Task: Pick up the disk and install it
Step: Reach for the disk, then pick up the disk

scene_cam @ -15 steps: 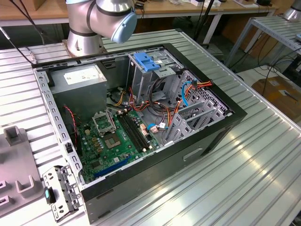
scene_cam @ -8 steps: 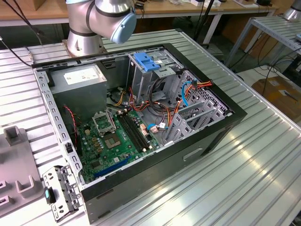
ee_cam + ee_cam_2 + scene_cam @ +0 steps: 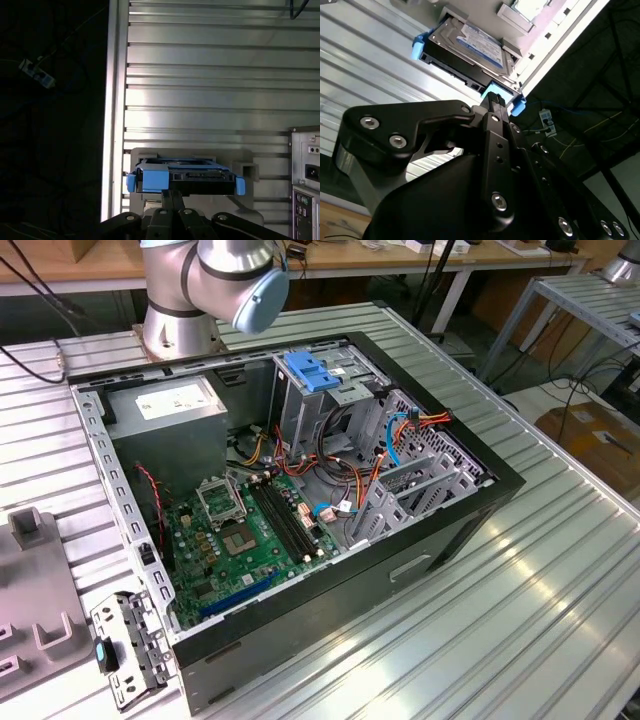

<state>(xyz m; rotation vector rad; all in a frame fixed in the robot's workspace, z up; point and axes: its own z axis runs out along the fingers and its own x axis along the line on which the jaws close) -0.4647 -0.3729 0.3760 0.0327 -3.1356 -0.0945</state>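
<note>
Blue-railed disk [image 3: 470, 46] at the tip of the pincer [image 3: 496, 100], contact unclear.

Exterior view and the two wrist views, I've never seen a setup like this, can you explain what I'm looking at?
This is a robot arm standing on a ribbed metal table. The exterior view comes from a camera off the arm: it shows an open computer case lying on that table. The two wrist views come from cameras riding on the arm, looking past its black claw. Both show a hard drive with blue side rails standing in a grey holder. The claw is right at the drive's edge; whether it grips, I cannot tell.
</note>
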